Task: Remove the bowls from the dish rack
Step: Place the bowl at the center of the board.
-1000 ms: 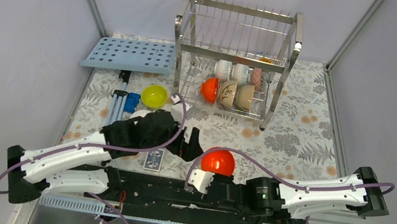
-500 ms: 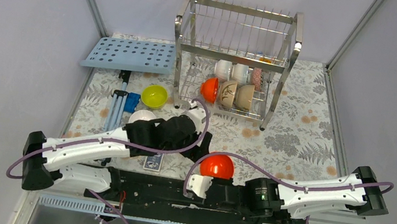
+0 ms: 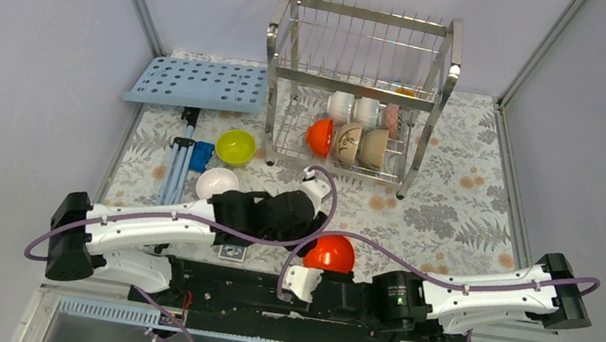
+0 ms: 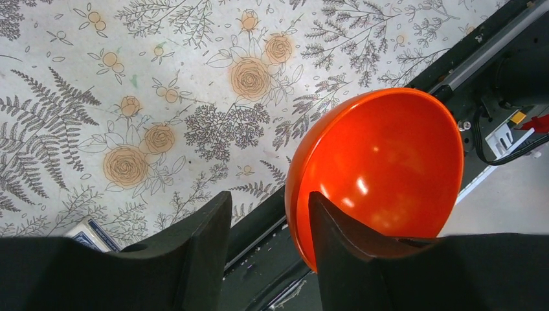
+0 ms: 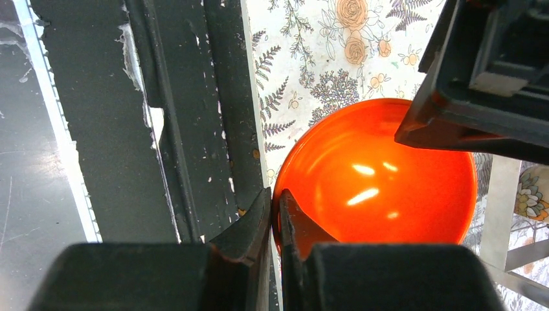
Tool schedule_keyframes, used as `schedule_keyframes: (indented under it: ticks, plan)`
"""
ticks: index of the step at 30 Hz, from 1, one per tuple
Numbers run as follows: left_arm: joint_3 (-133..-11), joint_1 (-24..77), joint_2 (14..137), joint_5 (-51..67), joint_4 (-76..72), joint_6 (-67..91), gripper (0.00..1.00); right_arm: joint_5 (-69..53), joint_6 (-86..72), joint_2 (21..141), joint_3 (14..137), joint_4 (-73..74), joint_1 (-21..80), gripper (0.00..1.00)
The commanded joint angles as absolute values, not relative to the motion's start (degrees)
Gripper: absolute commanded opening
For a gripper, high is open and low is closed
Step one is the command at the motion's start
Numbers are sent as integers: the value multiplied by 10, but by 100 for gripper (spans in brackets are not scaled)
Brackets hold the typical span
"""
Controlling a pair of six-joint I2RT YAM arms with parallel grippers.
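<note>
An orange-red bowl [image 3: 331, 252] [image 4: 388, 168] [image 5: 382, 181] hangs over the table's near edge, with my right gripper [image 3: 314, 269] [image 5: 274, 194] shut on its rim. My left gripper [image 3: 314, 229] [image 4: 268, 197] straddles the opposite rim: one finger sits inside the bowl, the other stands apart outside, so it is open. The dish rack [image 3: 280, 42] at the back holds an orange-red bowl [image 3: 319, 136], two beige bowls [image 3: 346, 141], white bowls [image 3: 341, 105] and a patterned bowl [image 3: 391, 116] on its lower tier. A yellow-green bowl [image 3: 236, 146] and a white bowl [image 3: 216, 183] sit on the table.
A light-blue perforated tray [image 3: 195, 83] lies at the back left. A blue-and-grey tool [image 3: 185, 154] lies beside the yellow-green bowl. A card deck [image 3: 232, 252] rests near the black base rail [image 3: 247, 287]. Grey walls enclose the flowered tablecloth [image 3: 456, 201].
My left arm has swung right to the held orange-red bowl and its jaws have narrowed around the rim. The right gripper has kept its grip, with the bowl slightly lower.
</note>
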State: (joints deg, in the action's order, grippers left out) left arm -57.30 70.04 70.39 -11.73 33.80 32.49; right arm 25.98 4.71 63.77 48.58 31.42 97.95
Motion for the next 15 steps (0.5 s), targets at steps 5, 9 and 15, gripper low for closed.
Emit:
schedule_keyframes:
  ticks: [5,9,15]
  plan:
    - [-592,718,723,-149,328,339,37,278,50,642,513,292,986,0]
    - [-588,720,720,-154,327,344,28,281,50,643,514,289,985,0]
    - [-584,721,721,-152,325,347,1,289,50,645,516,286,986,0]
